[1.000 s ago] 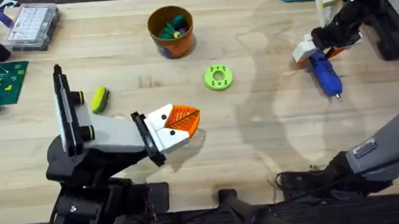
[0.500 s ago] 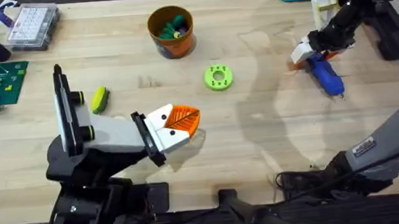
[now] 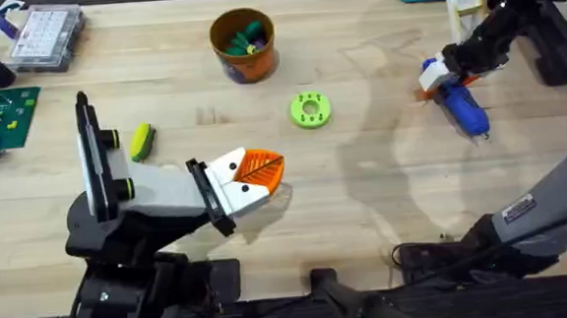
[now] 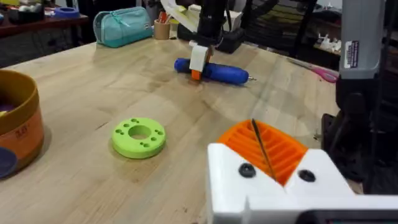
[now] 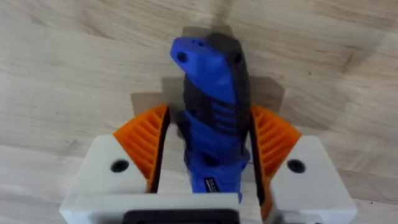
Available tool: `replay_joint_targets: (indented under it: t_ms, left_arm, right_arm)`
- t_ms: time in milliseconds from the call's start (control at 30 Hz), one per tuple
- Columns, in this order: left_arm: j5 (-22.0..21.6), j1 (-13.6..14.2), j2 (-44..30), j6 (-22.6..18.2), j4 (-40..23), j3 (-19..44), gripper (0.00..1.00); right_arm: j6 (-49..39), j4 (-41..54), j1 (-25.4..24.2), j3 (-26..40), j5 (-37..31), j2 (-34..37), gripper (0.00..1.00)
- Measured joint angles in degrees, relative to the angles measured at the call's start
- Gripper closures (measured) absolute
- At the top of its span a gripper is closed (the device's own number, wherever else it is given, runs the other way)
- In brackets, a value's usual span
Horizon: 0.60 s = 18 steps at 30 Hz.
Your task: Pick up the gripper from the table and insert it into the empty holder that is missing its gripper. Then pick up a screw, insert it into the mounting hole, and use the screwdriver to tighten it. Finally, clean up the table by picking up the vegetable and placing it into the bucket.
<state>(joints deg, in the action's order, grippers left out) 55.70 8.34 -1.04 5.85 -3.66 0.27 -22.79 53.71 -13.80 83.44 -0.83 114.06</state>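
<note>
Meanwhile right tool [image 3: 443,74] straddles screwdriver [image 3: 463,107] (pads beside it, contact unclear), shifted slightly rightward since before.

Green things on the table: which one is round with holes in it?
The bright green ring, lying mid-table. The yellow-green toy vegetable near the holder is oblong and solid.

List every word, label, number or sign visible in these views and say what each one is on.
Nothing here can be read.
White label on the screwdriver: print too small to read.
Label on the right arm's link: blurred.
Dark marks on the bucket: illegible.
Sheet inside the clear compartment box: rows of tiny print, unreadable.
Green board at the table's left edge: no legible text.
</note>
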Motion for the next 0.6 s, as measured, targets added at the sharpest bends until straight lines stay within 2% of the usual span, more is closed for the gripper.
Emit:
replay_joint_targets:
  t_ms: [133, 233, 300, 367, 400, 467, 500, 600]
  left_arm:
    - [0.0, 0.0, 0.0, 0.0, 0.0, 0.0, 0.994]
    - [0.0, 0.0, 0.0, 0.0, 0.0, 0.0, 0.994]
    - [0.0, 0.0, 0.0, 0.0, 0.0, 0.0, 0.994]
    - [0.0, 0.0, 0.0, 0.0, 0.0, 0.0, 0.994]
    - [0.0, 0.0, 0.0, 0.0, 0.0, 0.0, 0.994]
    - [0.0, 0.0, 0.0, 0.0, 0.0, 0.0, 0.994]
    - [0.0, 0.0, 0.0, 0.0, 0.0, 0.0, 0.994]
    - [0.0, 0.0, 0.0, 0.0, 0.0, 0.0, 0.994]
  right_arm:
    - [-1.5, 0.1, -0.1, 0.0, 0.1, 0.0, 0.27]
    - [-2.3, 0.1, -0.1, 0.0, 0.0, 0.0, 0.317]
    - [-2.8, 0.0, -0.2, 0.0, -0.1, 0.0, 0.428]
    - [-3.1, 0.1, -0.4, 0.0, -0.2, 0.0, 0.585]
    - [-3.3, 0.1, -0.5, 0.0, -0.2, 0.0, 0.673]
    - [-3.1, 0.1, -0.5, 0.0, -0.2, 0.0, 0.923]
    - [-3.1, 0.1, -0.5, 0.0, -0.1, 0.1, 0.97]
    - [-3.2, 0.0, -0.5, 0.0, 0.0, 0.1, 0.977]
